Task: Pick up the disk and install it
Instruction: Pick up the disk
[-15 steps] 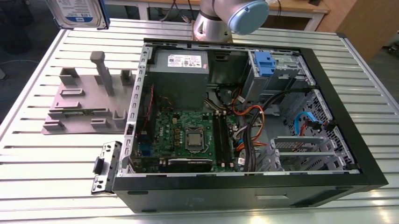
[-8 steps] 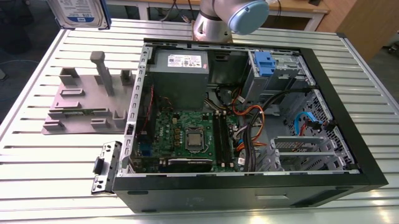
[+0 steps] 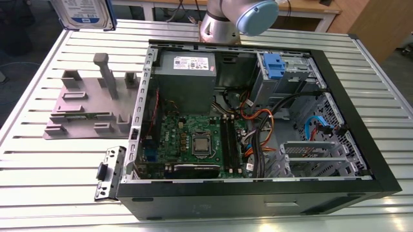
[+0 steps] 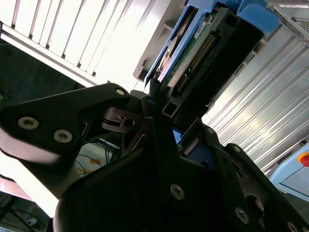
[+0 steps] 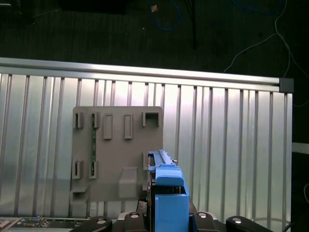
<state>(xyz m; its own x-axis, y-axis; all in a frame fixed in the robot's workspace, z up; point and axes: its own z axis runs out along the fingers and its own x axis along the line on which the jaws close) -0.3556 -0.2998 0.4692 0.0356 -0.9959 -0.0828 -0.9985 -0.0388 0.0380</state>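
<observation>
The disk (image 3: 82, 12), silver with a white-and-blue label and a blue bracket round its edges, hangs upright above the table's far corner at the exterior view's left. In the second wrist view the disk (image 4: 203, 48) shows its green circuit board and connector, and my gripper (image 4: 157, 108) is shut on its lower edge. In the first wrist view the disk's blue bracket (image 5: 166, 186) stands edge-on between my black fingers (image 5: 99, 223), high above the grey plastic stand (image 5: 116, 150).
An open computer case (image 3: 361, 121) lies on the slatted metal table (image 3: 51, 179), with a motherboard, cables and a drive bay holding a blue bracket (image 3: 274, 65). The grey stand (image 3: 90, 104) with upright posts sits beside the case. A loose metal bracket (image 3: 110, 171) lies near the front.
</observation>
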